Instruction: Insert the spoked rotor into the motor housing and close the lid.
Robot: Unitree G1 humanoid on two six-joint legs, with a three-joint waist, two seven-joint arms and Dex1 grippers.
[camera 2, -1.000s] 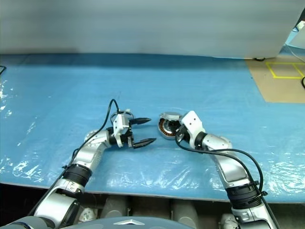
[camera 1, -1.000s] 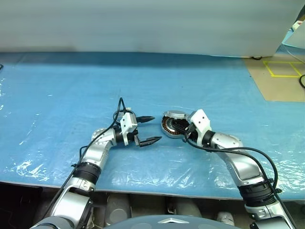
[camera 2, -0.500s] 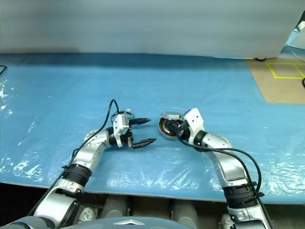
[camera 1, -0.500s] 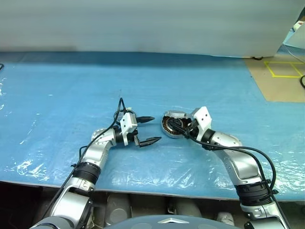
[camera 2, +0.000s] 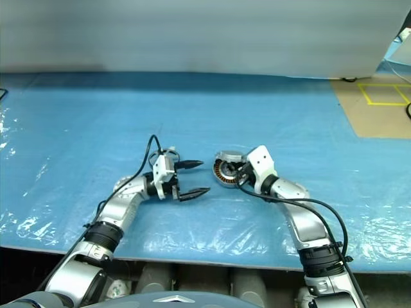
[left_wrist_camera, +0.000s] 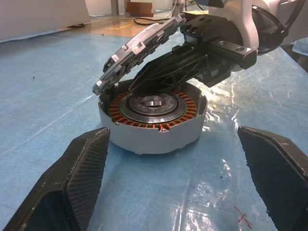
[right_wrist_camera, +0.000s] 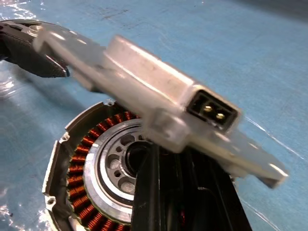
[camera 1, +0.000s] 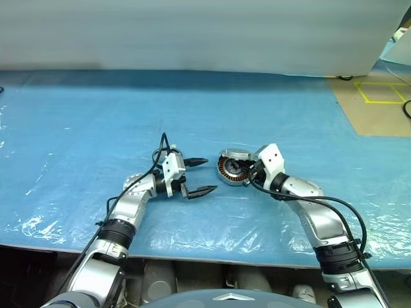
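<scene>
Right gripper (camera 1: 247, 171), closed with its two black fingers together, reaches into the shallow round silver motor housing (camera 1: 230, 171) in the left eye view; nothing is visibly clamped between the fingers. That housing sits on the blue plastic-covered table (camera 1: 90, 122), near the middle, with the round silver-grey lid (camera 1: 235, 154) propped at a tilt over its far rim. Left gripper (camera 1: 199, 174) hovers just beside the housing on its left, jaws spread fully wide and holding nothing, pointing toward the housing. In the right eye view, the same layout applies: the left gripper stands apart from the housing (camera 2: 225, 171), while the right gripper's fingers lie over it. In the left wrist view, the housing (left_wrist_camera: 153, 132) rests flat between the two textured black fingers (left_wrist_camera: 77, 168) of the open left gripper, untouched by them; its ring of copper-coloured windings (left_wrist_camera: 190, 107) surrounds the round dark-grey spoked rotor (left_wrist_camera: 153, 105), seated inside. The lid (left_wrist_camera: 134, 50) leans upward with one edge at the housing rim, and the right gripper's closed fingers pass beneath it. In the right wrist view, the closed black fingers (right_wrist_camera: 166, 192) extend over the rotor (right_wrist_camera: 118, 161), below the tilted lid (right_wrist_camera: 144, 91), which carries a small rectangular connector (right_wrist_camera: 211, 109).
</scene>
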